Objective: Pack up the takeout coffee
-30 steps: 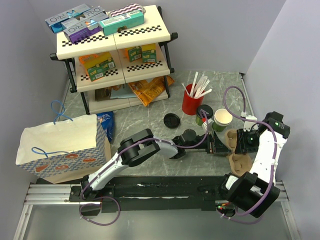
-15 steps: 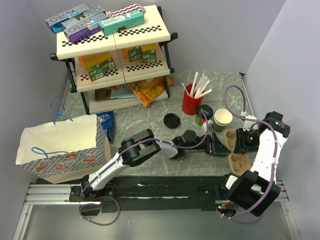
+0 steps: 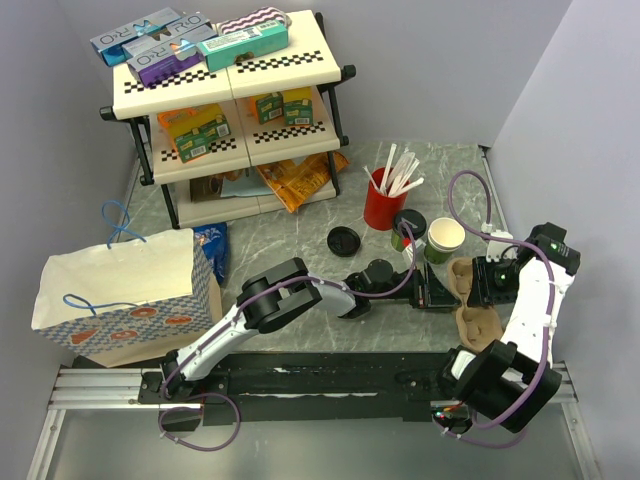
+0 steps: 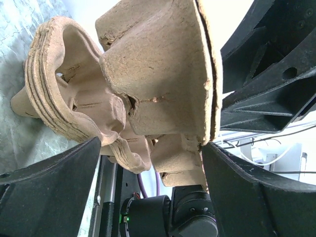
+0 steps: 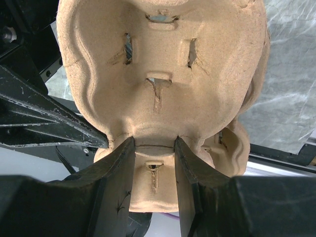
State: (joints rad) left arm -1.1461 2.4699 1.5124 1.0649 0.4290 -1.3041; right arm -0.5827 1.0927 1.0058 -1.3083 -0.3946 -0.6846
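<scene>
Your right hand point(image 5: 153, 148) is clamped on the pulp cup carrier point(image 3: 468, 285) near the worktop's right edge; your left hand point(image 4: 148, 163) spreads wide around it. Toward the far edge stands the lidded green cup point(image 3: 408, 226), beside your left hand point(image 3: 432, 292).

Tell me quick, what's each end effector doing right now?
Left end effector: open around the cardboard cup carrier.
Right end effector: shut on the carrier's middle ridge.

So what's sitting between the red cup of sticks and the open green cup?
In the top view, a black-lidded green cup stands between the red cup and the open green cup.
</scene>
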